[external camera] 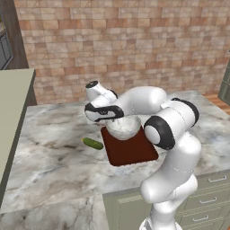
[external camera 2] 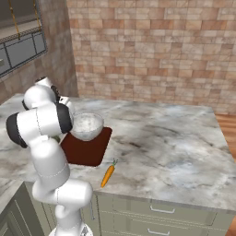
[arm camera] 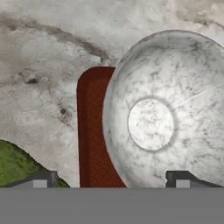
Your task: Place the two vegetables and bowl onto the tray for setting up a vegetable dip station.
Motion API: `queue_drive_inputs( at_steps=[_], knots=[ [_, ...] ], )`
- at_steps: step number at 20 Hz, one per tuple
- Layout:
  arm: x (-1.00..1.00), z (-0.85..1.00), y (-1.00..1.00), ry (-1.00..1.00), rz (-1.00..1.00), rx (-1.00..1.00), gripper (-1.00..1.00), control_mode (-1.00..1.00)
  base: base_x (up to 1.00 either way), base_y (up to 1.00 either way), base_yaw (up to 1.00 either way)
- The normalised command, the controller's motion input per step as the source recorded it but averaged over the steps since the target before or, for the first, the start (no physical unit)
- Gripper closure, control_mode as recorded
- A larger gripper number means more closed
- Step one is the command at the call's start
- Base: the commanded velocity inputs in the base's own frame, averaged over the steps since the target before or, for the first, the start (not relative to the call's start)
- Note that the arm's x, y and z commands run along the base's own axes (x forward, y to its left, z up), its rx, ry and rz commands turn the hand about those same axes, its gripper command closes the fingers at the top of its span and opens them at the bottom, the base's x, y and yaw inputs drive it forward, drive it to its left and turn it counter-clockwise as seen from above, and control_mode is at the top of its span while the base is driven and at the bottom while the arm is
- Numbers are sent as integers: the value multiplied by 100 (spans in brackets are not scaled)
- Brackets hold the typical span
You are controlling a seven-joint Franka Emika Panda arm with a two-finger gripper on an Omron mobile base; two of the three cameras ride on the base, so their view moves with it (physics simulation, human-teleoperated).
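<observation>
In the left base view the cucumber [external camera: 92, 143] lies on the marble counter [external camera: 49, 152] to the left of the claw [external camera: 117, 122] and a little nearer the robot, just beside the left edge of the tray [external camera: 134, 152] but not on it. The claw itself hovers by the left rim of the bowl [external camera: 124, 127], which sits on the far part of the tray. In the hand view the 2 fingertips [arm camera: 40, 179] stand spread wide at the bottom edge, 1 on each side, gripping nothing; the bowl's [arm camera: 166, 109] rim lies between them, its speckled pale inside facing up, and a strip of tray [arm camera: 94, 131] shows beside it, with a patch of green, apparently the cucumber [arm camera: 15, 164], beyond the left finger. In the right base view the bowl [external camera 2: 86, 125] rests on the tray [external camera 2: 87, 148] just right of the hand, and the carrot [external camera 2: 108, 174] lies further right and nearer the counter's [external camera 2: 175, 143] front edge, well apart from the claw, just off the tray's near right corner, its green tip pointing away from the robot.
</observation>
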Motion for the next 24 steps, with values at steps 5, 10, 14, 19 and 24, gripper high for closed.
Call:
queue_drive_inputs(
  at_steps=[5,10,14,19,24],
  knots=[
    [-29,34,16,0,0,0,-100,-100,0,0,0],
    [-40,20,15,0,0,2,-100,-100,0,0,0],
    [-33,9,17,0,0,2,-100,-100,0,0,0],
    [-30,2,11,0,0,3,-100,-100,0,0,0],
    [-14,-1,8,0,5,7,-100,-100,0,0,0]
  ],
)
